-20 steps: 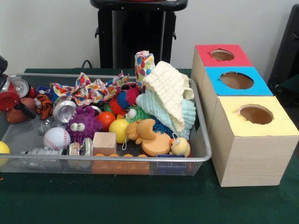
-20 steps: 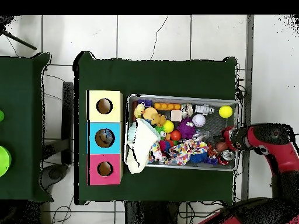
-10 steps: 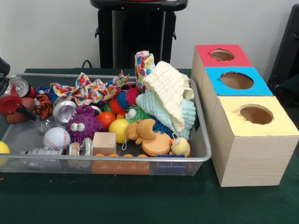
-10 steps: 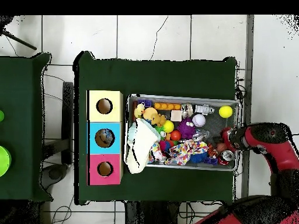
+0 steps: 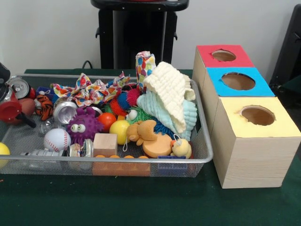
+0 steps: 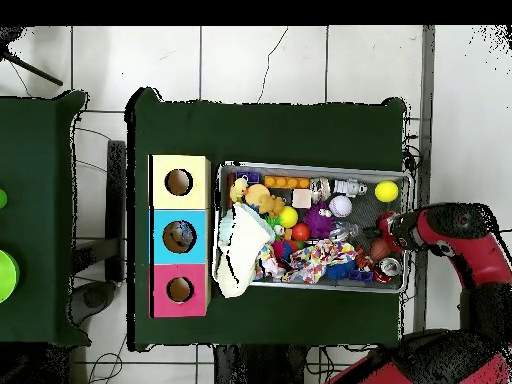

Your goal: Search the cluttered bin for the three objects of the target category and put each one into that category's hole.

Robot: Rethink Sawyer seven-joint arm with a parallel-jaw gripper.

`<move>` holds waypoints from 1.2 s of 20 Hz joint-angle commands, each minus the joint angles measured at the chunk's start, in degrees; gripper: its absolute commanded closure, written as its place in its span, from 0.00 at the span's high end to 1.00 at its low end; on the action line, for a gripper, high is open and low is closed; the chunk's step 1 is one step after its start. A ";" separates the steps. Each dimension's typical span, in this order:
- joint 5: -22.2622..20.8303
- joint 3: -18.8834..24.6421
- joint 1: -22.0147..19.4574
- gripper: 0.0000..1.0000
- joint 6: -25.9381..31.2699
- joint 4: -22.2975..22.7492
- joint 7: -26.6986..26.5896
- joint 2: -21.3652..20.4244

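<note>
My gripper hung over the wire bin's end; its grip state was indeterminable.

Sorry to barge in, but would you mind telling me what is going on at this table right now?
A red robot arm is working at one end of a wire mesh bin crammed with toys, balls, cans and cloths. Its gripper sits low among the clutter by a crushed can; whether it holds anything cannot be told. Beside the bin stands a wooden box with three holes, red, blue and yellow. From overhead, something seems to lie in the blue hole.
</note>
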 commanded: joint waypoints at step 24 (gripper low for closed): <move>-3.20 5.44 -3.24 1.00 0.52 -1.15 -3.83 1.40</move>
